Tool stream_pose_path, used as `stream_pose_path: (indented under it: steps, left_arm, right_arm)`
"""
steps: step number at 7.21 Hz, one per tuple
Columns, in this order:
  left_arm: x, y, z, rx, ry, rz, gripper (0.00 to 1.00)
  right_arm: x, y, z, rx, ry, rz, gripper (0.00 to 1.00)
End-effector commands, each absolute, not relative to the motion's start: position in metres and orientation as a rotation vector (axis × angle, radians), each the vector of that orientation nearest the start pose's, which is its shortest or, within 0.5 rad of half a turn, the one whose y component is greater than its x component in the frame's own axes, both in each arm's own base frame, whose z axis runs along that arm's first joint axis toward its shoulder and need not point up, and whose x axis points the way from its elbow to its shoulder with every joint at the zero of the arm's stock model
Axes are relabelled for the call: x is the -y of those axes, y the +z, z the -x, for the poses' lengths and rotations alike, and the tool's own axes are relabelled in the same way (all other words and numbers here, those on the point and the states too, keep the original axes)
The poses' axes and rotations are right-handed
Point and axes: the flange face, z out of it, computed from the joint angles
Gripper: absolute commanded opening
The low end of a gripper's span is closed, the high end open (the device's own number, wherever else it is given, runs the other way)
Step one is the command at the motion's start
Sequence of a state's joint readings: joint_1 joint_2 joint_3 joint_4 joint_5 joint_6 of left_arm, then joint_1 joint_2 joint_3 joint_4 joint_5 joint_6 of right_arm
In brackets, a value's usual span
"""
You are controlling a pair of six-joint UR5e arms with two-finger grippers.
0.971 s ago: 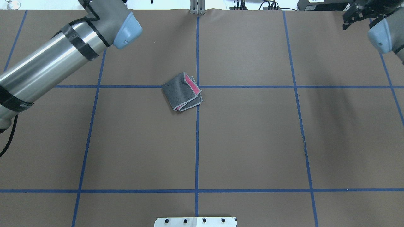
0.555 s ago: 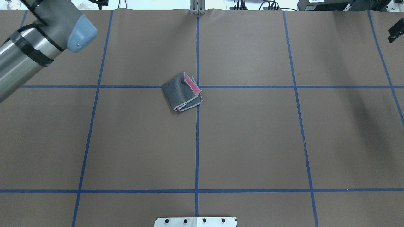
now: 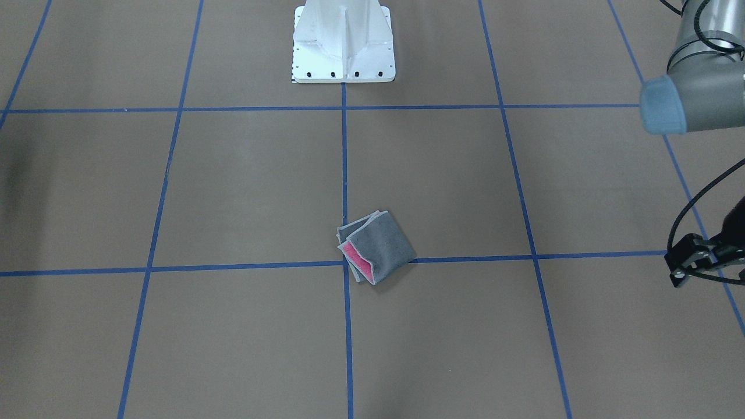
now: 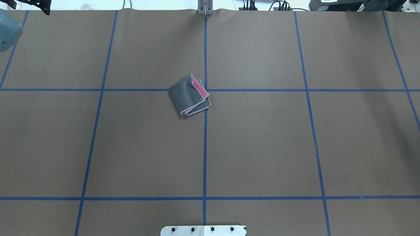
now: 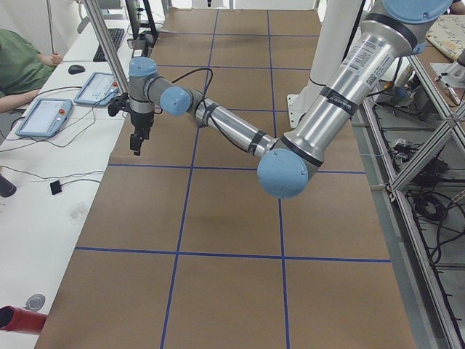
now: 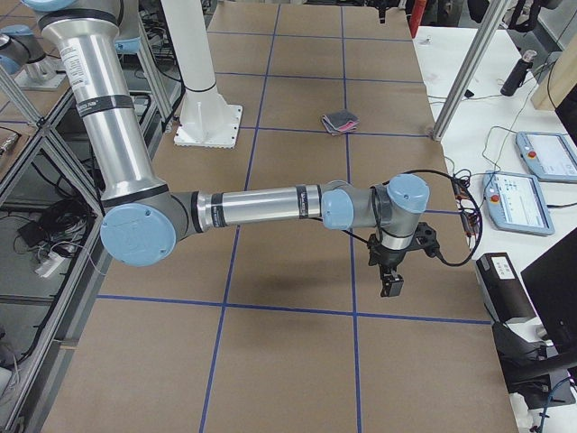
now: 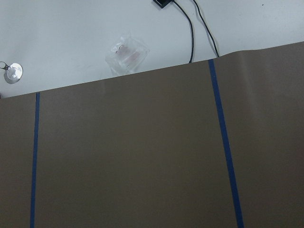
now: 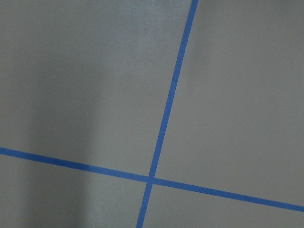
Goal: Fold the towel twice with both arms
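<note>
**A:** Front-facing view: how is the left gripper (image 3: 681, 269) standing?
**B:** It is hanging at the frame's right edge, partly cut off and touching nothing. I cannot tell whether its fingers are standing apart or together. The towel (image 3: 378, 247) is lying folded, grey face outward with a pink strip showing. It is well apart from that gripper, toward the middle of the table (image 3: 233, 174), beside a crossing of the blue tape lines (image 3: 344, 174).

**A:** Overhead view?
**B:** Only a black tip of the left gripper (image 4: 43, 6) is showing, at the top left corner; the rest is cropped. The towel (image 4: 189, 95) is lying far from it, unheld.

**A:** Exterior left view?
**B:** The left gripper (image 5: 136, 144) is pointing downward near the table's edge and carrying nothing. The left arm (image 5: 341, 94) is covering much of the table behind it.

**A:** Exterior right view?
**B:** The right gripper (image 6: 390, 285) is hanging over the table, too small for its opening to be judged. The towel (image 6: 340, 121) is lying well beyond it, level with the white pedestal (image 6: 207, 117).

**A:** Wrist views?
**B:** Neither is showing fingers. The left one is looking at the table and the white bench (image 7: 71, 28), the right one at a tape crossing.
</note>
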State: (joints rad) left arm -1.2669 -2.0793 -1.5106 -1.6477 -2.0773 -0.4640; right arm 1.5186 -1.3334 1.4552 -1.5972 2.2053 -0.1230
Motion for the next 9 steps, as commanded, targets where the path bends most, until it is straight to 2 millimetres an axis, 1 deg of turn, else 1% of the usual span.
stream_pose_path:
  steps: [1, 2, 3, 4, 5, 6, 7, 8, 9]
  left_arm:
    - [0.627, 0.506, -0.098, -0.689, -0.003, -0.389, 1.00]
    - [0.614, 0.558, -0.093, -0.691, -0.003, -0.398, 1.00]
    - [0.600, 0.599, -0.089, -0.672, -0.017, -0.343, 1.00]
    - [0.599, 0.616, -0.079, -0.669, -0.031, -0.313, 1.00]
    - [0.590, 0.626, -0.058, -0.693, 0.045, -0.291, 1.00]
    - [0.588, 0.623, -0.002, -0.704, 0.092, -0.258, 1.00]
    - [0.581, 0.593, 0.023, -0.678, 0.148, -0.224, 1.00]
    - [0.566, 0.556, 0.036, -0.669, 0.126, -0.151, 1.00]
    - [0.542, 0.536, 0.038, -0.668, 0.102, -0.081, 1.00]
  right_arm:
    - [0.539, 0.652, -0.063, 0.634, -0.183, -0.143, 1.00]
    - [0.521, 0.671, -0.063, 0.655, -0.168, -0.125, 1.00]
    - [0.513, 0.670, -0.070, 0.729, -0.142, -0.124, 1.00]
    - [0.501, 0.677, -0.070, 0.783, -0.125, -0.108, 1.00]
    - [0.499, 0.679, -0.070, 0.782, -0.121, -0.103, 1.00]
    - [0.498, 0.679, -0.070, 0.782, -0.120, -0.103, 1.00]
    - [0.497, 0.680, -0.070, 0.781, -0.119, -0.101, 1.00]
    - [0.497, 0.680, -0.072, 0.781, -0.114, -0.101, 1.00]
    - [0.498, 0.680, -0.072, 0.780, -0.115, -0.103, 1.00]
